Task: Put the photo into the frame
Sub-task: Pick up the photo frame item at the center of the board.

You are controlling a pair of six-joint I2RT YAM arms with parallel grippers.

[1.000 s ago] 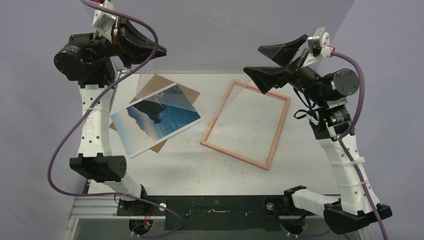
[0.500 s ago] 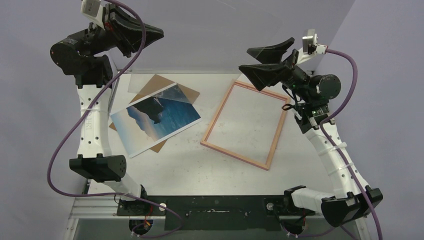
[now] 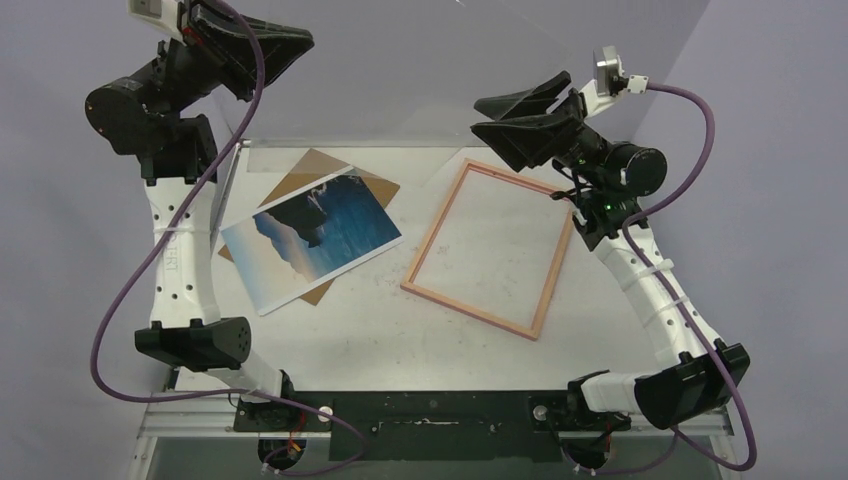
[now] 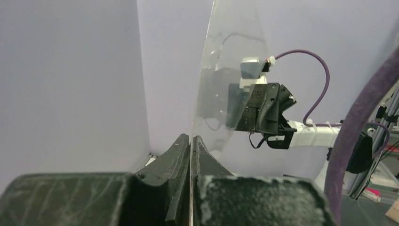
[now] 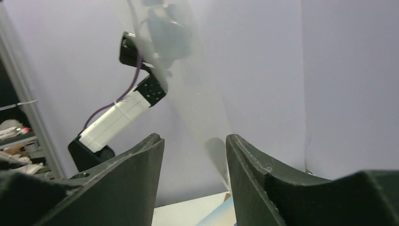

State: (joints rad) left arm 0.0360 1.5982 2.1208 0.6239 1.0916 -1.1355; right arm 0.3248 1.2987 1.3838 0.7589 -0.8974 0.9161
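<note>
The photo (image 3: 320,240), a sea-and-cliff print with a white border, lies face up at the table's left on a brown backing panel (image 3: 330,165). The thin pinkish frame (image 3: 470,311) lies flat at the table's right with nothing inside it. My left gripper (image 3: 300,40) (image 4: 190,139) is raised high at the back left, shut on the edge of a clear pane (image 4: 226,56) that stands upright in the air. My right gripper (image 3: 478,113) (image 5: 194,139) hovers above the frame's far corner, open, its jaws partly drawn in and holding nothing. The pane's (image 5: 188,94) lower corner shows just beyond its fingertips.
Grey walls close in the table at the back and on both sides. A purple cable (image 3: 130,300) loops off the left arm. The arms' bases sit on a black rail (image 3: 430,415) at the near edge.
My left gripper has lifted up and to the left with the clear pane. My right gripper has swung left, and its jaws have narrowed. Photo and frame lie as before.
</note>
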